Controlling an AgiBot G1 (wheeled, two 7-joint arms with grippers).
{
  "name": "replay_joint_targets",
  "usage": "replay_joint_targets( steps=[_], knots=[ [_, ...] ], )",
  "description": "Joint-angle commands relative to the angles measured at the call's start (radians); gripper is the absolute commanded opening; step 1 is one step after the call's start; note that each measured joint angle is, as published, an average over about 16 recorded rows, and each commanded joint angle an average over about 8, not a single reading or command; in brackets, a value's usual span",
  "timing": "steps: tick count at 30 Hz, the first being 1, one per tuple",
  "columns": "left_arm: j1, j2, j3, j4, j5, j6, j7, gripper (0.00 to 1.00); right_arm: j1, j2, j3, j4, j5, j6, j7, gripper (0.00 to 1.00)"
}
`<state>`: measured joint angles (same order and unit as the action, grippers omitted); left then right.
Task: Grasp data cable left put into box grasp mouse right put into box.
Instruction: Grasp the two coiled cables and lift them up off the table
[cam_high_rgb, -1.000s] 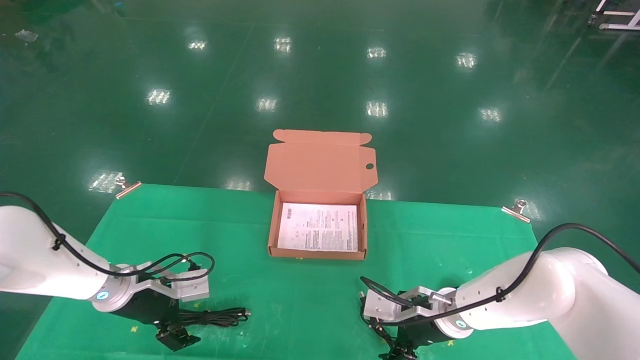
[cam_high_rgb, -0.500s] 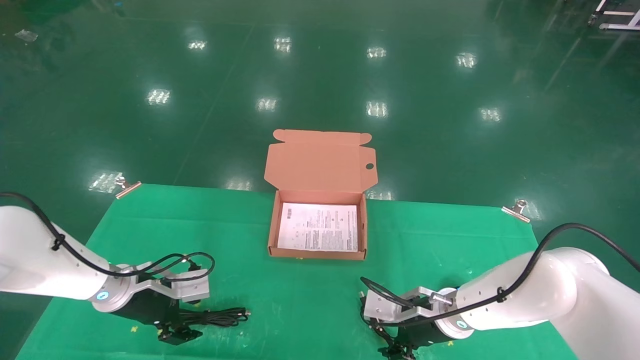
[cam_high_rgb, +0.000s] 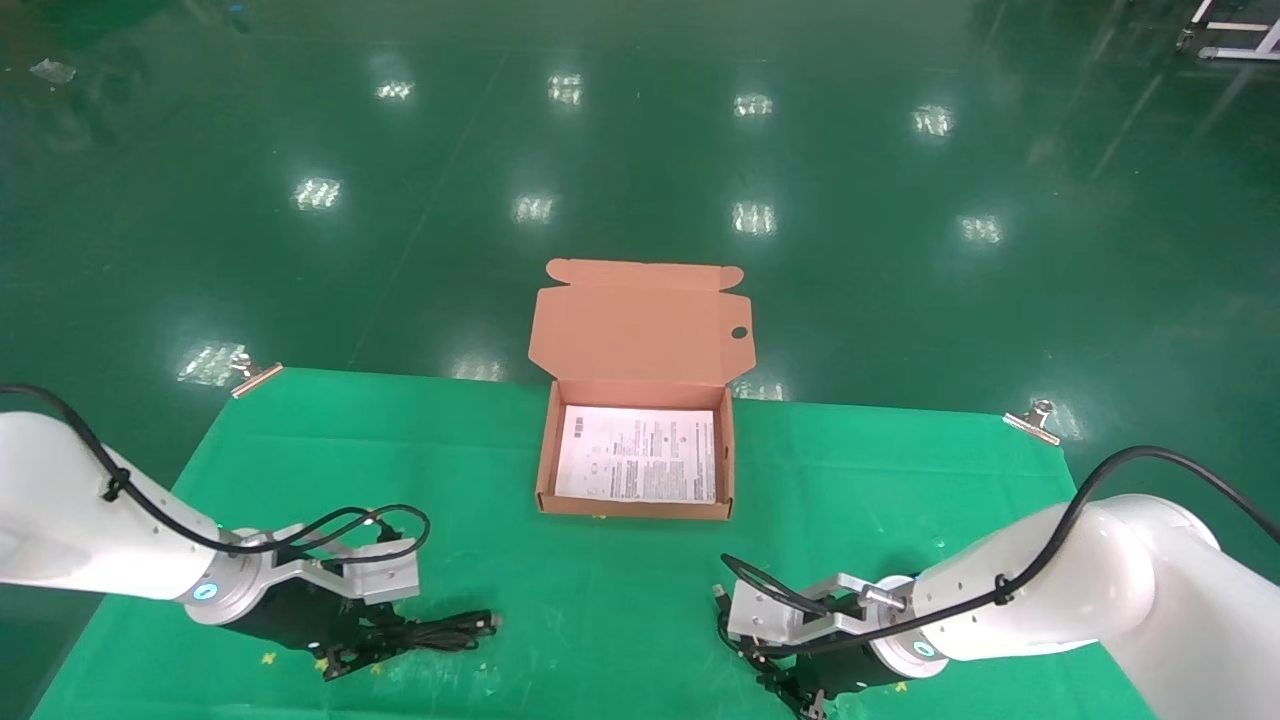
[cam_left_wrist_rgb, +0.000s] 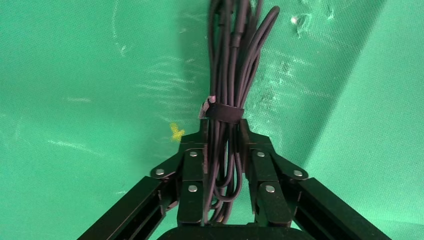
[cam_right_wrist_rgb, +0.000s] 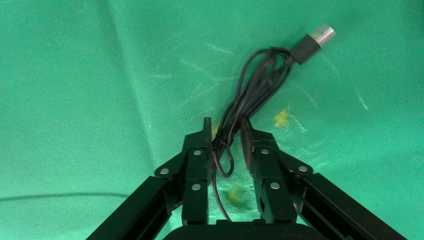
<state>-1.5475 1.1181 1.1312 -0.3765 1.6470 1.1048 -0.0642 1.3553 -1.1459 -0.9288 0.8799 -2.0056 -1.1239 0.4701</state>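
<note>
Black data cable (cam_left_wrist_rgb: 227, 75); orange-brown box (cam_high_rgb: 640, 325); green cloth (cam_high_rgb: 600, 610).

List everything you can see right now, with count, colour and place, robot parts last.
box: 1, orange-brown, far middle of the table, lid open
printed sheet: 1, white, flat inside the box
data cable: 1, black tied bundle, near left of the table
thin cord with USB plug: 1, black with silver plug, near right; mouse body not visible
table cloth: 1, green
clips: 2, metal, far corners of the cloth
left gripper: closing around the data cable
right gripper: closing around the thin cord
</note>
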Motion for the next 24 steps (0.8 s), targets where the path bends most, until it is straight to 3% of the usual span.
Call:
replay_joint_targets(
  steps=[1, 12, 19, 24],
  knots=[
    [0.0, 0.0, 0.0, 0.0, 0.0, 0.0, 0.0, 0.0, 0.0, 0.0, 0.0, 0.0, 0.0, 0.0, 0.0, 0.0],
    [-0.011, -0.014, 0.004, -0.016, 0.006, 0.014, 0.008, 0.0, 0.006, 0.009, 0.004, 0.001, 0.001, -0.003, 0.006, 0.0],
    [-0.077, -0.121, -0.009, -0.132, -0.007, 0.099, -0.022, 0.0, 0.076, 0.106, 0.05, 0.072, 0.003, -0.024, 0.086, 0.0],
    [-0.146, -0.201, -0.02, -0.28, 0.022, 0.091, -0.091, 0.0, 0.16, 0.183, 0.099, 0.164, -0.018, -0.017, 0.163, 0.0]
  ],
)
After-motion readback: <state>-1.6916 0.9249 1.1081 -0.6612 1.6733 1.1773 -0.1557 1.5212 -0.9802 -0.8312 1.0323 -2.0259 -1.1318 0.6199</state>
